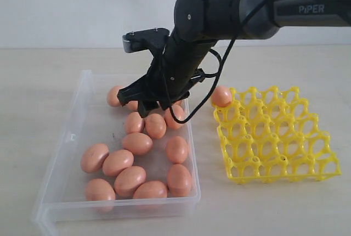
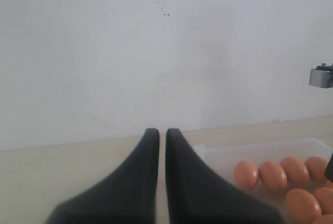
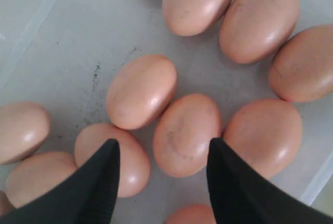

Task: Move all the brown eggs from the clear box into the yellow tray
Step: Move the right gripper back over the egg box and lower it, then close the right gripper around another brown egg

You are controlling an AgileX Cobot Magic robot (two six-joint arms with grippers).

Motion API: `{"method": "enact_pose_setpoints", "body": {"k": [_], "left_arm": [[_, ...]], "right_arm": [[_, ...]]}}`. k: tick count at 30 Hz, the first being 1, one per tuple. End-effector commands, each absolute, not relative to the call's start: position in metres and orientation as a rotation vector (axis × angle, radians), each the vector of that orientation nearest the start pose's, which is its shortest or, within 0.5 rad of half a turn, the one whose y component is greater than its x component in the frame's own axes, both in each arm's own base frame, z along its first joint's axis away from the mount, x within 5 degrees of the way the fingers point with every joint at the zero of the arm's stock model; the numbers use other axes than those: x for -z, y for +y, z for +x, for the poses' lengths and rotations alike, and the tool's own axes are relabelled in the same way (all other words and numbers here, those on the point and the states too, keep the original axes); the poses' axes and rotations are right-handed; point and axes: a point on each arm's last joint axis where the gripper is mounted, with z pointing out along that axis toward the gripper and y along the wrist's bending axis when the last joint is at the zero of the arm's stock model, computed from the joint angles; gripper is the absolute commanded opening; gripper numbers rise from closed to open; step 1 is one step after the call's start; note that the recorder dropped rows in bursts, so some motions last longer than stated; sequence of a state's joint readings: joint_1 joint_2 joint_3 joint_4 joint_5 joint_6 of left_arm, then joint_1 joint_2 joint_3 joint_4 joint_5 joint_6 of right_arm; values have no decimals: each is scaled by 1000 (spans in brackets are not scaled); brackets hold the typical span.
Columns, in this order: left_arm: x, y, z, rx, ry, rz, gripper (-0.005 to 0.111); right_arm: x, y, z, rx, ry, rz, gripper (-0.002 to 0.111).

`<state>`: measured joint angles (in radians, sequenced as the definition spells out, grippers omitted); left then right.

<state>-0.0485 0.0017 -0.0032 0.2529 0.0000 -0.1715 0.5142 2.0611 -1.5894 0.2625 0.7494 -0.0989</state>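
Observation:
Several brown eggs [image 1: 137, 143] lie in the clear box [image 1: 78, 116] on the left. One brown egg [image 1: 221, 96] sits in the far left corner cup of the yellow tray [image 1: 277, 137], whose other cups are bare. My right gripper [image 1: 156, 106] reaches across and hangs low over the far end of the box. It is open in the right wrist view [image 3: 162, 142], its fingers either side of one egg [image 3: 187, 134] lying below them. My left gripper [image 2: 162, 130] is shut and holds nothing; the box corner [image 2: 260, 151] and some eggs [image 2: 245, 174] lie beside it.
The box and the tray stand side by side on a pale tabletop [image 1: 274, 208], with a narrow strip between them. A white wall [image 1: 82, 5] runs behind. Dark specks [image 3: 96, 70] mark the box floor.

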Motion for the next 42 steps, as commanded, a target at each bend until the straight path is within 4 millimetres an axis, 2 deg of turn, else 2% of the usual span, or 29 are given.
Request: {"method": "enact_pose_setpoints", "body": {"k": [1, 6, 10, 12, 13, 15, 19, 29, 36, 42], "left_arm": [[-213, -3, 56, -20, 1480, 102, 4], [-213, -3, 56, -20, 1480, 102, 4], [-213, -3, 56, -20, 1480, 102, 4], [-213, -3, 56, -20, 1480, 102, 4], [-213, -3, 56, -20, 1480, 102, 4], [-213, -3, 56, -20, 1480, 102, 4], [-213, -3, 56, -20, 1480, 102, 4], [-213, -3, 56, -20, 1480, 102, 4], [-213, -3, 56, -20, 1480, 102, 4], [-213, -3, 56, -20, 1480, 102, 4]], "right_arm": [[-213, 233, 387, -438, 2658, -551, 45], [-217, 235, 388, -454, 2712, -500, 45], [-202, 237, 390, -443, 2774, -500, 46], [-194, 238, 391, -443, 2800, -487, 54], [-190, 238, 391, -442, 2817, -476, 62], [-184, 238, 391, -429, 2842, -462, 66], [-180, 237, 394, -415, 2842, -424, 62], [-160, 240, 402, -411, 2826, -356, 62], [-159, 238, 407, -356, 2786, -361, 62], [-159, 236, 407, -328, 2788, -374, 57]]}}
